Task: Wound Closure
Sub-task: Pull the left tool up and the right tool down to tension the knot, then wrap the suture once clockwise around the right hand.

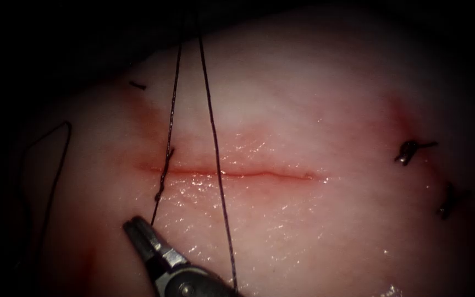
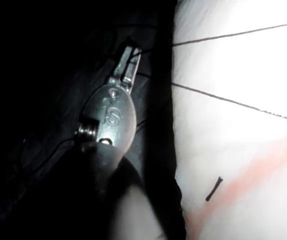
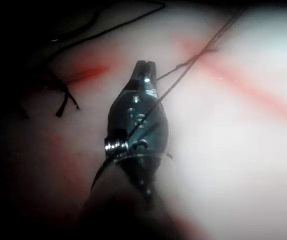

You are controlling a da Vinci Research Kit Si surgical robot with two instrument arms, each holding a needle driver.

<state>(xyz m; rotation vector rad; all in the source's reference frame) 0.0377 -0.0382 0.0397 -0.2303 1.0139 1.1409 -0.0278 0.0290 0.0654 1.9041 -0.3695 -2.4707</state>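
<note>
Tissue (image 1: 314, 99) spans the endoscope view, wet and glistening below the cut (image 1: 259, 174); the cut runs level across the middle, edges close together, with a faint red fluid line along it.

Right gripper (image 1: 138, 226) sits low on the tissue below the cut's left end; its jaws look closed, and the short knotted strand seems to end in its tip, so I judge that it grips the thread there, though the contact is too small to be sure; right wrist view agrees, with the right gripper (image 3: 143, 67) closed and a strand meeting its tip.

Left gripper (image 2: 129, 62) hangs off the tissue edge over the dark surround; jaws closed on thread, as far as I can tell.

Thread (image 1: 214, 143): two strands rise steeply from the tissue toward the top; the long one crosses the cut near its middle and passes just beside the right gripper's body; the other carries a twisted knot stretch (image 1: 165, 170) lying across the cut's left end.

I cannot tell where the needle is; neither gripper holds it.

Risks, as judgement:
- both strands look taut, so a harder pull from either end could cut into the wet tissue at the cut's left end or tear the edge;
- the right gripper's hold looks to be right at the strand's end, so it could slip out and the knot slacken;
- the long strand lies against the right gripper's body, so it could snag on the wrist;
- a slack loop (image 1: 56, 170) at far left could tangle with the working strands;
- old stitches (image 1: 410, 151) on the right are well apart, so low risk.
</note>
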